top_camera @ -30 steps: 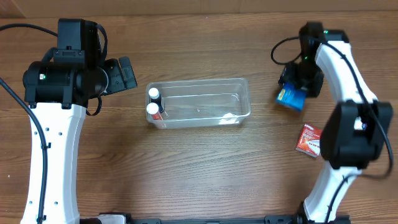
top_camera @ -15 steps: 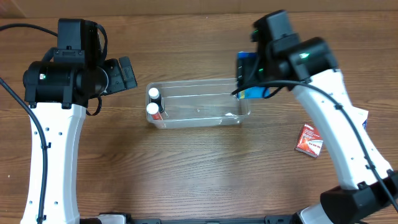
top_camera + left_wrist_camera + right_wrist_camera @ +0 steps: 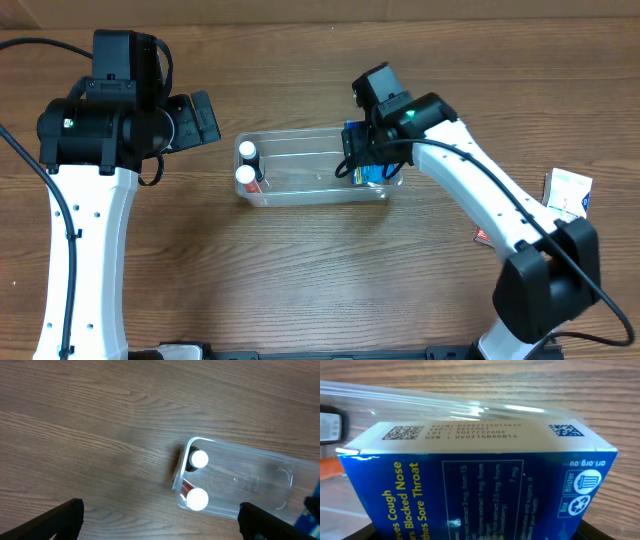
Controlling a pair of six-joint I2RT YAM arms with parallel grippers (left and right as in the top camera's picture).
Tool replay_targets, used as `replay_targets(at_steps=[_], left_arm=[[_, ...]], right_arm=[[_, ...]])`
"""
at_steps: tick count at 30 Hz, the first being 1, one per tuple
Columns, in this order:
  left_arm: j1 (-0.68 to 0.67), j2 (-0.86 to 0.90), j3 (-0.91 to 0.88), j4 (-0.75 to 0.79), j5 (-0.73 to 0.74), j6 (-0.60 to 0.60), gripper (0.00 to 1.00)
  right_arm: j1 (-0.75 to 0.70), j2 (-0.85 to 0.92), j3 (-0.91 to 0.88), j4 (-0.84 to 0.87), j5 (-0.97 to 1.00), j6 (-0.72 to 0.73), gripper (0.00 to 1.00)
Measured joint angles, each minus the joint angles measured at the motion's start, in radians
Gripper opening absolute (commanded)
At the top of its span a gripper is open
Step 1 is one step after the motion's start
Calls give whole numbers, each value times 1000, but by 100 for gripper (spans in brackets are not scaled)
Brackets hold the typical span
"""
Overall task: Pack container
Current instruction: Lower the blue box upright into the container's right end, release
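Note:
The clear plastic container (image 3: 300,195) sits mid-table, with two white-capped bottles (image 3: 246,150) (image 3: 244,176) at its left end. They also show in the left wrist view (image 3: 199,459) (image 3: 197,499) inside the container (image 3: 260,510). My right gripper (image 3: 365,160) is shut on a blue medicine box (image 3: 372,172) over the container's right end. In the right wrist view the blue box (image 3: 470,485) fills the frame with the container's rim (image 3: 420,400) behind it. My left gripper (image 3: 160,527) is open and empty, above bare table left of the container.
A red and white small box (image 3: 482,236), mostly hidden under my right arm, lies on the table at the right. A white and blue box (image 3: 568,192) lies farther right. The table is brown wood.
My right gripper has carried the blue box from the far right leftwards and up over the container's right end. The left arm has not moved.

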Motion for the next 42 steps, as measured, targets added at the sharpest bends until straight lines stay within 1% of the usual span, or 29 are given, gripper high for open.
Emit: replay_targets(at_steps=[10,12,14,16,23,27,30,33,35,38,40,42], left_arm=[[0,0,0,0,0,0,100],[0,0,0,0,0,0,100],[0,0,0,0,0,0,100],[0,0,0,0,0,0,100],[0,0,0,0,0,0,100],[0,0,0,0,0,4,100],[0,0,0,0,0,4,100],[0,0,0,-2,0,4,100],[0,0,0,-3,0,5,100],[0,0,0,-4,0,5,100],[0,0,0,-4,0,7,100],[0,0,0,-3,0,7,100]], right_arm=[[0,51,-4,28,0,-4,78],[0,53,-4,29,0,-3,83],[0,54,-4,28,0,-5,93],[0,54,-4,27,0,-3,100],[0,54,-4,21,4,-6,100],[0,54,4,-24,32,0,100],[0,49,53,-88,89,27,100],[-18,2,112,-121,151,58,100],[-57,-65,151,-119,177,76,100],[-178,-188,195,-117,201,98,100],[-322,-269,217,-130,216,107,100],[-458,-307,229,-156,230,110,100]])
